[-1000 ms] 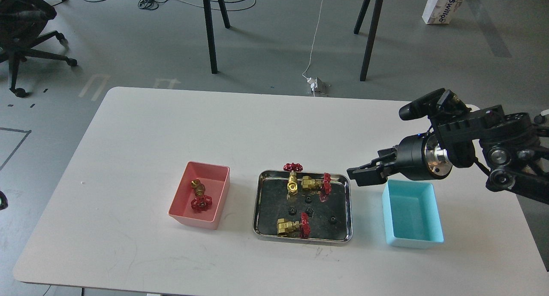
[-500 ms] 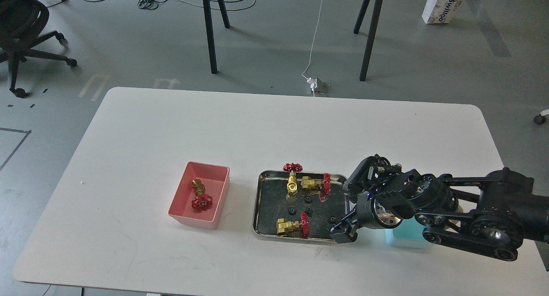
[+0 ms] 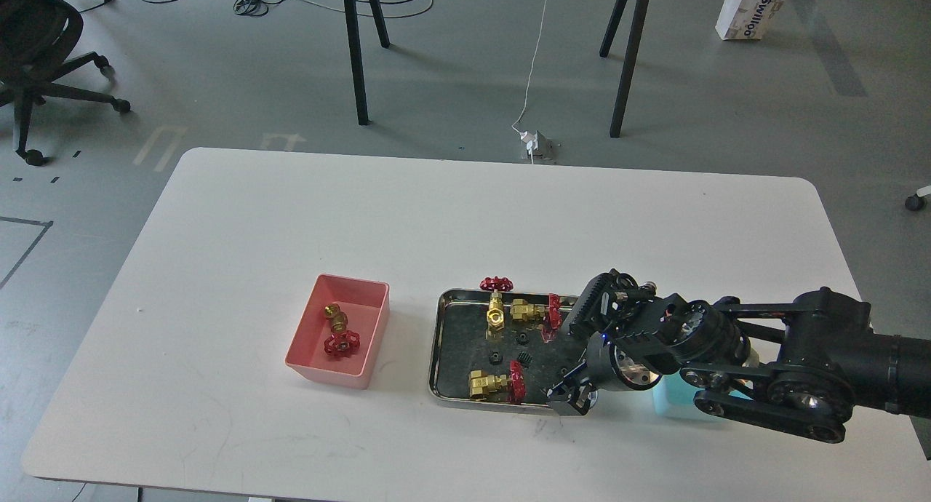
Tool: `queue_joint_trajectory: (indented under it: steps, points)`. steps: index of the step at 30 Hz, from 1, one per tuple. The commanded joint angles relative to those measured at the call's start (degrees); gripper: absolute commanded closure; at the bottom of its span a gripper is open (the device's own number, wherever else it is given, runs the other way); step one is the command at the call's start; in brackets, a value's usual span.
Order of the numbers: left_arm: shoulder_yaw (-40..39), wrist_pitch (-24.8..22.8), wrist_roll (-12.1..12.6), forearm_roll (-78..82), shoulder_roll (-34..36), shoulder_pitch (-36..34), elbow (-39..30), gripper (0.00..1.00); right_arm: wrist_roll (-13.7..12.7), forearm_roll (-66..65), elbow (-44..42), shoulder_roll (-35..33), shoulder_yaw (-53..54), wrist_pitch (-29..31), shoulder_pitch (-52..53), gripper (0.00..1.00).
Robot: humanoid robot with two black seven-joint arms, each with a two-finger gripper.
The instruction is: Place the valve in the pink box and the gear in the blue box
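A salmon-pink box (image 3: 369, 336) stands left of the steel tray (image 3: 438, 342) and holds one brass valve (image 3: 339, 332) with a red handwheel. Three more valves (image 3: 497, 303) (image 3: 534, 313) (image 3: 496, 384) lie in the tray. Small black gears (image 3: 521, 337) (image 3: 494, 357) (image 3: 526, 359) lie between them. My right gripper (image 3: 571, 398) points down over the tray's front right corner, its fingers slightly apart, with nothing seen between them. The light blue box (image 3: 670, 401) is mostly hidden behind my right arm. My left gripper is out of view.
My thick right arm (image 3: 771, 371) stretches from the right edge across the table's front right part. The white table (image 3: 364, 218) ends close in front of the tray. Chair and table legs stand on the floor beyond.
My right arm swung down from above the blue box to the tray's front right corner, then shifted a little further left. It now covers most of the blue box.
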Motion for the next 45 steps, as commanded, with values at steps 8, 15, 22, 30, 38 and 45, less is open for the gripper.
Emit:
queue_joint_trajectory:
  steps: [8, 15, 22, 30, 38, 45]
  points:
    - [0.0, -0.22, 0.0, -0.09, 1.13, -0.08, 0.08, 0.03, 0.05, -0.17, -4.6, 3.03, -0.03, 0.0, -0.85, 0.25]
    - [0.09, -0.22, 0.0, 0.0, 1.22, -0.08, 0.17, 0.03, -0.04, -0.17, -5.13, 4.09, 0.05, 0.0, -0.94, 0.36]
    - [0.09, -0.22, 0.0, 0.09, 1.31, -0.08, 0.17, 0.03, -0.74, 0.01, -4.25, 4.09, 0.05, 0.0, -0.59, 0.45]
    - [0.09, -0.31, 0.0, 0.18, 1.31, -0.16, 0.17, 0.03, -0.83, 0.1, -3.11, 3.21, -0.03, 0.0, -0.76, 0.55]
    - [0.09, -0.31, 0.0, 0.18, 1.66, -0.34, 0.17, 0.03, -1.27, -0.08, -3.37, 3.21, -0.21, 0.0, -1.11, 0.56]
    - [0.09, -0.31, 0.0, 0.09, 2.01, -0.43, 0.17, 0.03, -1.8, -0.08, -3.37, 3.12, -0.12, 0.0, -1.38, 0.59]
